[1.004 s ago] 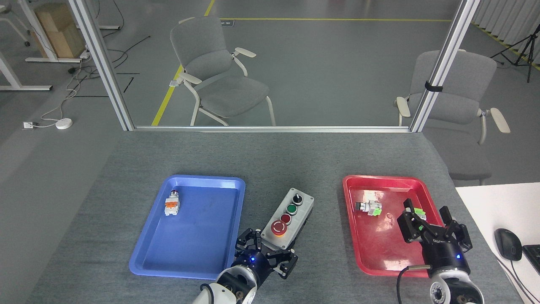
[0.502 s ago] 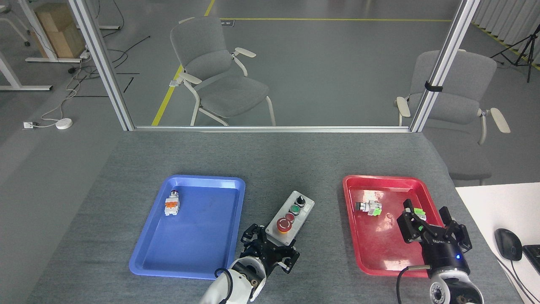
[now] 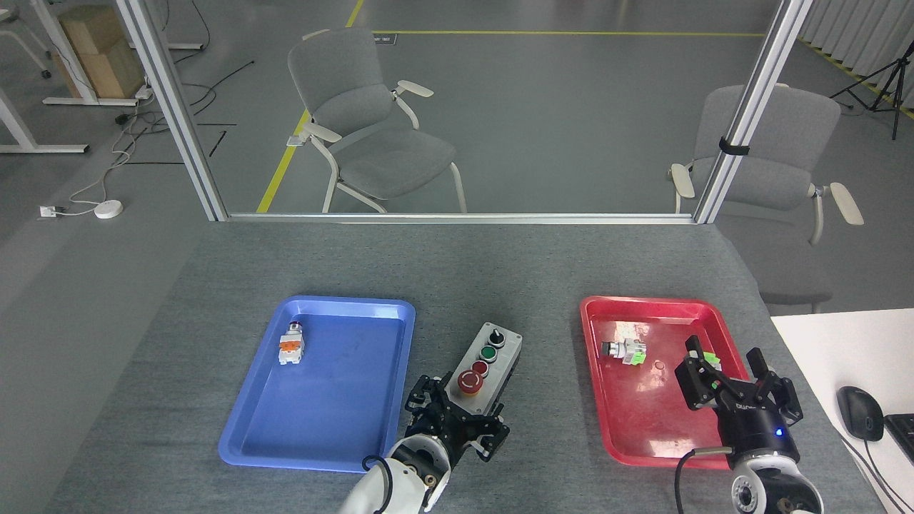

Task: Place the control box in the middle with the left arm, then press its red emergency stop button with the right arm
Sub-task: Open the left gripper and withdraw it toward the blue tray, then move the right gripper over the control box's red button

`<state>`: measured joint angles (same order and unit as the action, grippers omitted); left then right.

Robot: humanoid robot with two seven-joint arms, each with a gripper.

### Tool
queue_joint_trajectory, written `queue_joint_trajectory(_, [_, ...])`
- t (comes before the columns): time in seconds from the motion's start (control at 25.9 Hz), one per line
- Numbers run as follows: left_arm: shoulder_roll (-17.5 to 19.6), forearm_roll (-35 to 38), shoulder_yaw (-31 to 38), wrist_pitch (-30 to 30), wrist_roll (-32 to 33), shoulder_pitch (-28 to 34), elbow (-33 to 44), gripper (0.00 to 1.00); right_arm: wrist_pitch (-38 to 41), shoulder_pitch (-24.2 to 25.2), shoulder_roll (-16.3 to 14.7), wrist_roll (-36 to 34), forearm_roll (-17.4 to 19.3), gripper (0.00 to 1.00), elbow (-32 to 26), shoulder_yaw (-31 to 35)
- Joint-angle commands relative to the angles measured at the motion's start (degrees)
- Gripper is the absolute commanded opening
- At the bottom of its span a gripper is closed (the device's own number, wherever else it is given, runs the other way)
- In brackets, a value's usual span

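Observation:
The control box (image 3: 500, 360), light grey on a black base, lies slanted on the grey table between the two trays. Its red emergency stop button (image 3: 470, 383) is at the near end, with a small red button, a green button and a black knob behind it. My left gripper (image 3: 457, 422) comes up from the bottom edge, its black fingers shut around the box's near end. Over the near right part of the red tray (image 3: 643, 305), my right gripper (image 3: 735, 385) hovers with its fingers spread and nothing in them.
A blue tray (image 3: 343, 303) to the left holds a white-and-orange switch part (image 3: 291, 344). Small switch parts (image 3: 625, 351) lie in the red tray. At the right are a white desk (image 3: 842, 343) and a mouse (image 3: 859, 412). Metal frame posts and chairs stand beyond the table.
The left gripper closed in on the box's near end, and the box shifted slightly left and turned a little. The right gripper barely moved.

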<state>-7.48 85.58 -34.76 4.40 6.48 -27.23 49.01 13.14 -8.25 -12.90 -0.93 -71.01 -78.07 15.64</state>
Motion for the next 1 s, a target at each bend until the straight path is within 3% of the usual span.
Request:
queue_joint_trajectory(0.0, [3.43,0.02,0.31,-0.53,0.11,5.43,9.00,0.98,-0.04,-0.01,-0.02,-0.30,0.00,0.96,0.02,-0.08])
queue_joint_trajectory(0.08, [9.41,-0.15,0.40,-0.62,0.11,8.42,15.85,0.98,-0.04,-0.09,-0.11,-0.30,0.00,0.92,0.02,-0.17])
queue_joint_trajectory(0.15, [12.84,-1.65,1.80,-0.88,0.28,11.23,21.48,0.98,-0.31,-0.27,-0.19,-0.30,0.00,0.83,0.02,-0.26])
queue_joint_trajectory(0.31, [19.17,-7.27,9.54,-5.36,0.37,15.62,30.18,0.98,-0.66,-0.71,-0.37,-0.48,0.70,0.54,0.03,-0.52])
queue_joint_trajectory(0.5, [20.66,-13.16,25.10,-11.34,0.02,18.70,34.40,0.98,-0.66,-3.35,-0.37,-0.39,1.23,0.23,0.11,-2.89])
queue_joint_trajectory(0.58, [20.13,-14.66,31.95,-12.48,-0.07,18.88,34.40,0.98,-0.57,-4.49,-0.98,-0.39,1.23,0.01,0.29,-4.83])
queue_joint_trajectory(0.69, [19.69,-15.10,37.58,-12.57,-0.07,18.61,34.49,0.99,-0.57,-7.21,-1.25,-0.39,1.23,0.00,2.31,-10.45])
queue_joint_trajectory(0.96, [19.61,-15.10,42.06,-11.96,-0.07,17.03,34.31,0.99,-0.83,-14.42,0.95,0.05,1.23,0.00,10.04,-25.57])
